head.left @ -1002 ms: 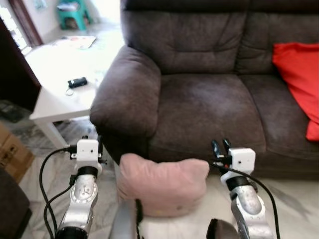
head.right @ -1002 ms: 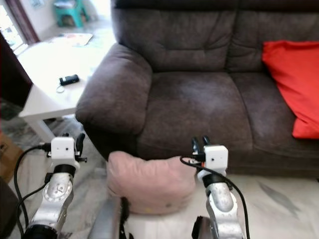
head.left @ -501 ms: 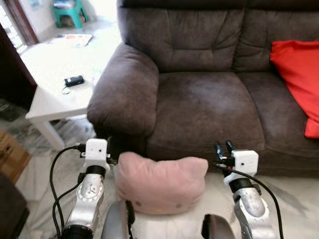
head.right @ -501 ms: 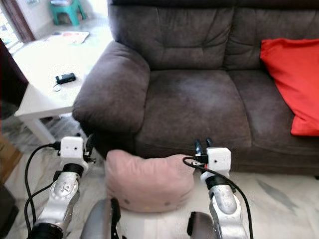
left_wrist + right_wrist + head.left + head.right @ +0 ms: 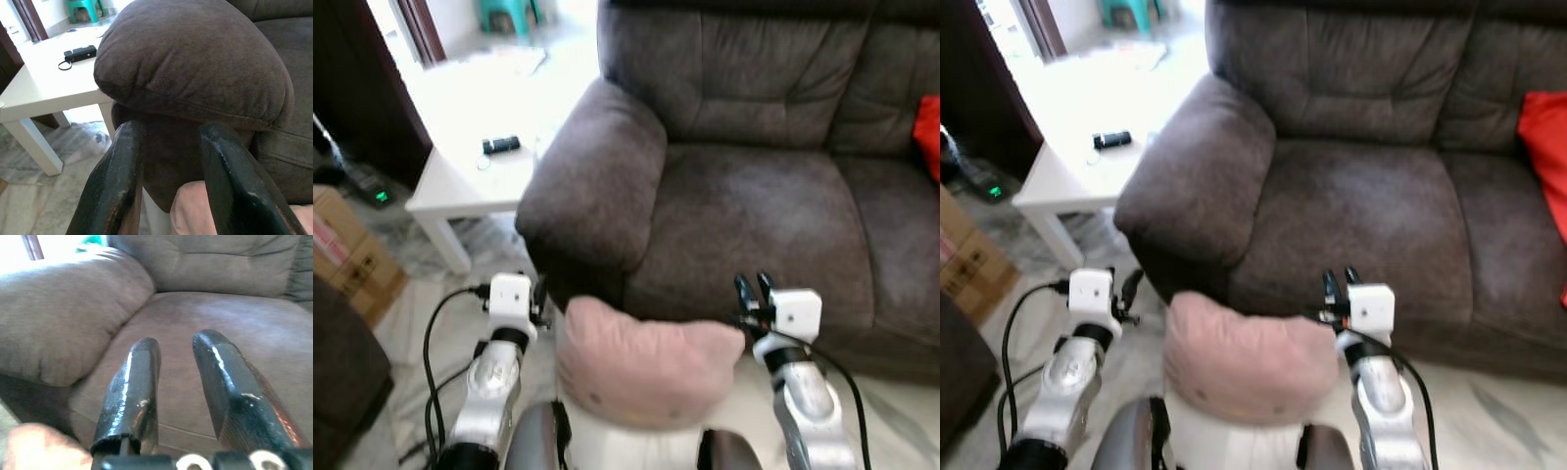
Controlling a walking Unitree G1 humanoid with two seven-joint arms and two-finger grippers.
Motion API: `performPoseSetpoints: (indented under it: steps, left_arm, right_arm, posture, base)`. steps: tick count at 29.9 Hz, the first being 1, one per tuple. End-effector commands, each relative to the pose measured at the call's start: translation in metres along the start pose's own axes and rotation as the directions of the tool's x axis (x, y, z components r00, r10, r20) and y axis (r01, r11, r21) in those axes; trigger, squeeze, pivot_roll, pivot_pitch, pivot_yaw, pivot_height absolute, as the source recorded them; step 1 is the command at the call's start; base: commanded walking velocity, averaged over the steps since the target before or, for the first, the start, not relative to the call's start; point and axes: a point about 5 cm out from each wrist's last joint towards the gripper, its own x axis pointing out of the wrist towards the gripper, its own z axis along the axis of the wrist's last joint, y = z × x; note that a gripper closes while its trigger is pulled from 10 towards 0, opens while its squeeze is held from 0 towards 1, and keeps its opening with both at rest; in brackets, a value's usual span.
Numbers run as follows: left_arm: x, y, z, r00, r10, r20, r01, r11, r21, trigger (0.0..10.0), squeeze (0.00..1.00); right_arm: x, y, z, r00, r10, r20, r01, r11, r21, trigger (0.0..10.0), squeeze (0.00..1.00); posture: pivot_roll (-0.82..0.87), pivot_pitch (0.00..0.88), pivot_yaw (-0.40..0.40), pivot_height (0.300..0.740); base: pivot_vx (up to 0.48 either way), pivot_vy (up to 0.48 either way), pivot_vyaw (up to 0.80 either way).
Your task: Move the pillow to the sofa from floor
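Pink pillow (image 5: 641, 363) on the floor between both arms, jaws parted, empty, brown sofa (image 5: 754, 196) armrest ahead.

This is a living room in a home. You can tell by the big soft brown sofa (image 5: 744, 166) with a red cushion (image 5: 1544, 166) on it, and the low white table (image 5: 480, 162) beside its arm with a small black thing (image 5: 501, 145) lying on top. There is also a shiny pale stone floor (image 5: 1518, 411), a cardboard box (image 5: 352, 259) to the side, and a little green stool (image 5: 504, 12) far back in the bright light.
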Motion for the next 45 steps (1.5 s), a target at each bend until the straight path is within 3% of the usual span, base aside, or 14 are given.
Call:
performPoseSetpoints:
  steps: [1,11,17,32,45]
  left_arm:
    - [-0.003,0.000,-0.006,0.999,-0.001,-0.032,0.000,1.000,-0.020,10.0,0.00]
    - [-0.006,-0.005,-0.016,0.995,-0.056,-0.082,0.050,0.996,-0.076,10.0,0.00]
    - [-0.009,-0.005,-0.022,0.992,-0.059,-0.112,0.052,0.996,-0.070,10.0,0.00]
    - [-0.014,0.006,-0.056,0.953,-0.010,-0.304,0.005,1.000,-0.018,10.0,0.00]
    - [-0.016,0.012,-0.066,0.932,0.029,-0.360,-0.040,0.999,-0.023,10.0,0.00]
  right_arm:
    - [-0.004,-0.002,-0.005,1.000,-0.006,-0.021,0.006,1.000,0.002,10.0,0.00]
    - [-0.003,-0.001,-0.006,1.000,-0.002,-0.029,0.002,1.000,0.004,10.0,0.00]
    - [-0.003,-0.002,-0.006,1.000,-0.003,-0.030,0.003,1.000,0.006,10.0,0.00]
    - [-0.003,-0.001,-0.005,1.000,0.001,-0.027,-0.001,1.000,0.002,10.0,0.00]
    - [-0.002,0.000,-0.005,1.000,0.007,-0.025,-0.007,1.000,-0.001,10.0,0.00]
  posture:
    - [-0.01,0.061,0.028,0.568]
    - [-0.01,0.064,0.028,0.568]
    - [-0.01,0.065,0.027,0.568]
    - [-0.01,0.071,0.025,0.568]
    - [-0.01,0.075,0.024,0.568]
  base:
    - [0.000,0.000,0.00]
    - [0.000,0.000,0.00]
    - [0.000,0.000,0.00]
    - [0.000,0.000,0.00]
    - [0.346,0.000,0.00]
